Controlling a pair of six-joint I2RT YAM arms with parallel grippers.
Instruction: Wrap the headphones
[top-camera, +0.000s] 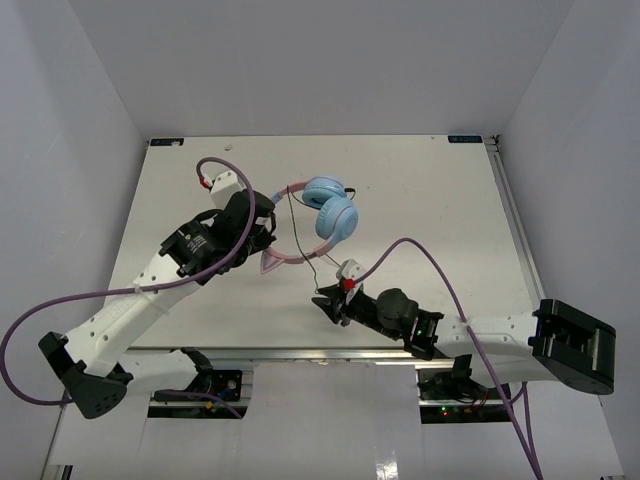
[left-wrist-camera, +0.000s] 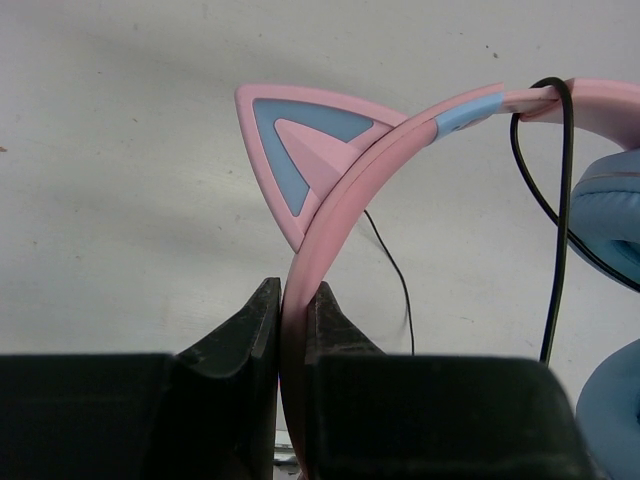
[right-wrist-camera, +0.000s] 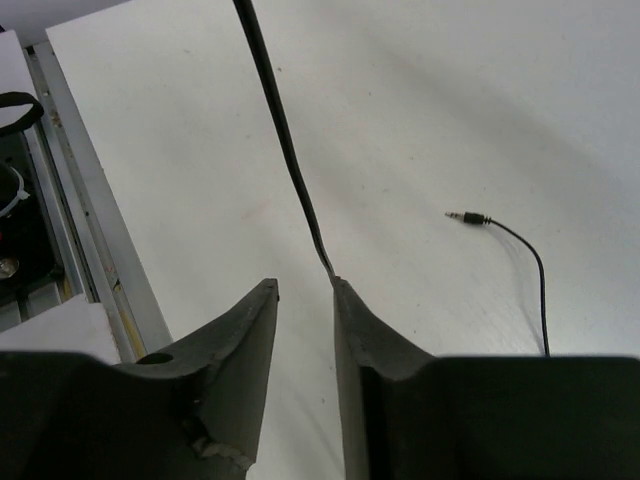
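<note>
Pink headband (left-wrist-camera: 400, 138) fills my left wrist view, and the left gripper (left-wrist-camera: 293, 300) is clamped on it, one finger pressed against each side of the band. A cat ear (left-wrist-camera: 300, 140), pink with a blue inset, stands on the band just above the fingertips. To the right the thin black audio cord (left-wrist-camera: 563, 200) loops over the headband and hangs in front of the light blue ear cups (left-wrist-camera: 615, 225).

From above, the headphones (top-camera: 325, 210) are held up over the middle of the white table (top-camera: 450, 190), cups on the far side and the headband curving back toward my left arm. The cord trails from them down to the right gripper (top-camera: 328, 300), which sits near the table's front edge.

On the right wrist view the fingers stand a little apart. The cord comes down to the inner tip of one finger and touches it, with a gap between it and the other finger. The plug (right-wrist-camera: 470, 216) lies loose on the table beyond. An aluminium rail (right-wrist-camera: 100, 250) runs along the table edge just beside that gripper. Purple cables (top-camera: 405, 240) arch over both arms, the left one close to the headband.
</note>
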